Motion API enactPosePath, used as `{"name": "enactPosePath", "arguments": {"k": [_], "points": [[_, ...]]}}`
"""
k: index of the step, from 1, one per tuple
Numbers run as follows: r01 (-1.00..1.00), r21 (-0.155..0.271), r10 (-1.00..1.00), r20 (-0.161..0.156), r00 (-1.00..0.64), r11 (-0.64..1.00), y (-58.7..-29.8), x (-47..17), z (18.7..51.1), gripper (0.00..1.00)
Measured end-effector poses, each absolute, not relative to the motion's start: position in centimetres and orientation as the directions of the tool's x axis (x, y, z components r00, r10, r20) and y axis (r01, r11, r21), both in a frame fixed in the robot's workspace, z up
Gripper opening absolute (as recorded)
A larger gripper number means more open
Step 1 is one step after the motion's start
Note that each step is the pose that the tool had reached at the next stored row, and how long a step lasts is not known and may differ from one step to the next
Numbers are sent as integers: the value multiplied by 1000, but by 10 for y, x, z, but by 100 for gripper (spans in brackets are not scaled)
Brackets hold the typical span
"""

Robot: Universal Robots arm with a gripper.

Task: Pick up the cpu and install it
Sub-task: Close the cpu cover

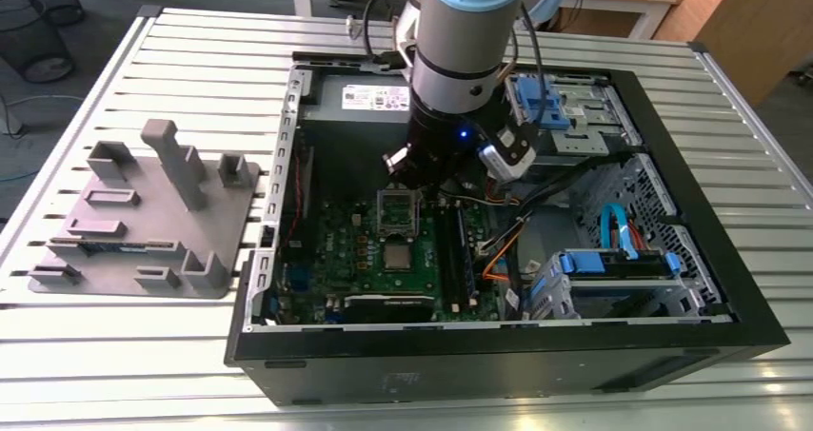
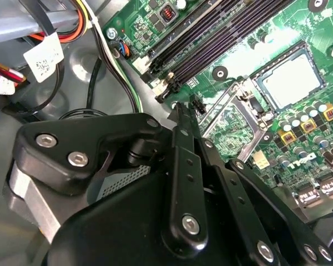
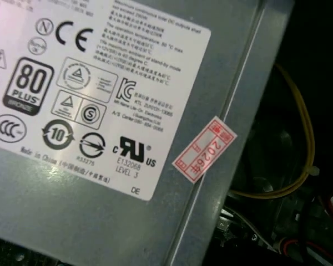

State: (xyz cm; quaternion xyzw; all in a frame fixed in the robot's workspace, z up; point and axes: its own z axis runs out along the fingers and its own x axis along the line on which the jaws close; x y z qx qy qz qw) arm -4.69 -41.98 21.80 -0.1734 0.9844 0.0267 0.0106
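The gripper is clenched. Caution: the cpu lies just ahead; a low approach could strike the open socket frame between.

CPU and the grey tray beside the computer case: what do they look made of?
CPU: apparently a metal top, satin silver-grey, with a soft sheen. Grey tray: probably moulded plastic, matte, its upright posts formed in one piece with the base.
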Motion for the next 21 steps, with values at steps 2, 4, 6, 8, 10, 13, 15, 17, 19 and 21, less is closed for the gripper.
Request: {"name": "enactPosePath", "arguments": {"k": [2, 4, 6, 8, 10, 13, 15, 17, 19, 21], "points": [[-342, 49, -341, -30, -940, 938, -420, -47, 218, 11], [-350, 49, -349, -30, -937, 936, -420, -47, 218, 11], [-376, 49, -375, -30, -926, 925, -420, -47, 218, 11], [-404, 49, -402, -30, -915, 914, -420, -47, 218, 11], [-427, 49, -426, -30, -904, 903, -420, -47, 218, 11], [-435, 49, -434, -30, -900, 899, -420, -47, 218, 11], [-436, 49, -435, -30, -900, 899, -420, -47, 218, 11], [-437, 49, -436, -30, -899, 898, -420, -47, 219, 11], [-440, 49, -439, -30, -898, 897, -420, -47, 221, 11], [-442, 49, -441, -30, -897, 896, -420, -47, 223, 11]]}}
